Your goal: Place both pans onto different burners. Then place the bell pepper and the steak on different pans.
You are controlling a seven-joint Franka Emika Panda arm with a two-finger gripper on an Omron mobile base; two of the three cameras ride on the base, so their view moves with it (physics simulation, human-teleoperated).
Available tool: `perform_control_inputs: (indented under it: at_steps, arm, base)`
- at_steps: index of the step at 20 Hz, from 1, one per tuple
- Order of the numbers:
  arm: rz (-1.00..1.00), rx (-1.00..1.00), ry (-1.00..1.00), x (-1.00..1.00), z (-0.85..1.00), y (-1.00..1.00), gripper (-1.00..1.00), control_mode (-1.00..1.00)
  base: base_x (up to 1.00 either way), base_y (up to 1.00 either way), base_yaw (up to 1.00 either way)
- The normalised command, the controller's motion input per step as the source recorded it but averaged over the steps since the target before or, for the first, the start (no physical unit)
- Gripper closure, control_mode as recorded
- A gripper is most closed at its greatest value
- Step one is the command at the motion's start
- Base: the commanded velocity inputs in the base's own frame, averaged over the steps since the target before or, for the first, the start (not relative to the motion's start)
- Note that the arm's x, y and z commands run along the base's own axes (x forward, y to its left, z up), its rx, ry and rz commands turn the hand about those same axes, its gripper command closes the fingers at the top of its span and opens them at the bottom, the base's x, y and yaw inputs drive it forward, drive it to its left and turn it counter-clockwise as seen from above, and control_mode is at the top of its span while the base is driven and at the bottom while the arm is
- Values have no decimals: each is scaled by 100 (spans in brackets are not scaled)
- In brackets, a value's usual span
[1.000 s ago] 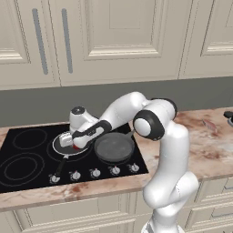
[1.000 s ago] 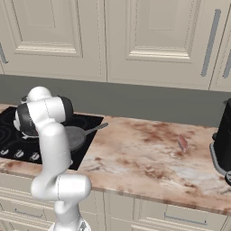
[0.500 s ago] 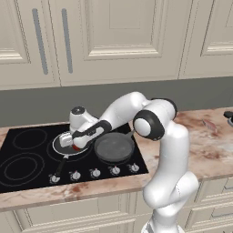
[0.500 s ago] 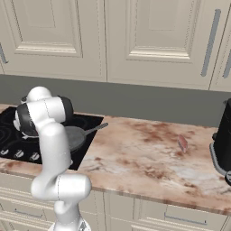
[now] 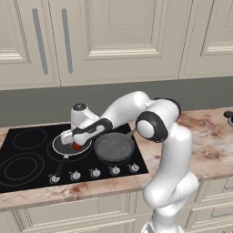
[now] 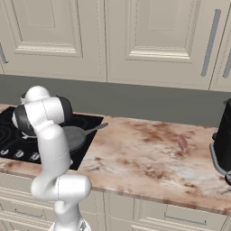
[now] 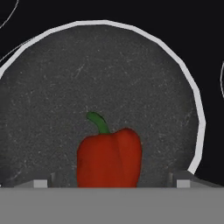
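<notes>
The shallow dark pan with a pale rim (image 5: 63, 144) sits on a burner in the middle of the black cooktop (image 5: 27, 152), its long handle pointing toward the front. The red bell pepper (image 5: 77, 147) (image 7: 109, 158) lies inside this pan (image 7: 100, 74). My gripper (image 5: 75, 142) (image 7: 111, 183) hovers just over it, open, with a gap between the pepper and each fingertip (image 7: 41, 183). The deeper grey pan (image 5: 113, 146) (image 6: 74, 136) rests on the cooktop's right side. The steak (image 6: 182, 143) (image 5: 210, 124) lies on the marble counter far to the right.
Free burner rings (image 5: 28, 139) mark the cooktop's left half. Small silver knobs (image 5: 94, 173) line its front edge. A dark appliance (image 6: 223, 146) stands at the counter's right end. Cream cabinets hang above the grey backsplash.
The fingers have spread wider, away from the bell pepper, which now rests in the shallow pan. The arm has risen slightly; pans and steak have kept their places.
</notes>
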Motion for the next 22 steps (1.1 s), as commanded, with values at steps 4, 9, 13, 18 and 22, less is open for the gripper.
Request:
perform_control_inputs:
  at_steps: [4,9,13,18,22]
  arm:
    - [0,0,0,-1,27,-5,-100,-100]
    - [0,0,0,0,16,-10,-100,-100]
    - [0,0,0,-7,10,-23,-100,-100]
    - [0,0,0,-5,13,-24,-100,-100]
    - [0,0,0,-19,7,-43,-100,-100]
  base:
    - [0,0,0]
    - [0,0,0]
    - [0,0,0]
    - [0,0,0]
    - [0,0,0]
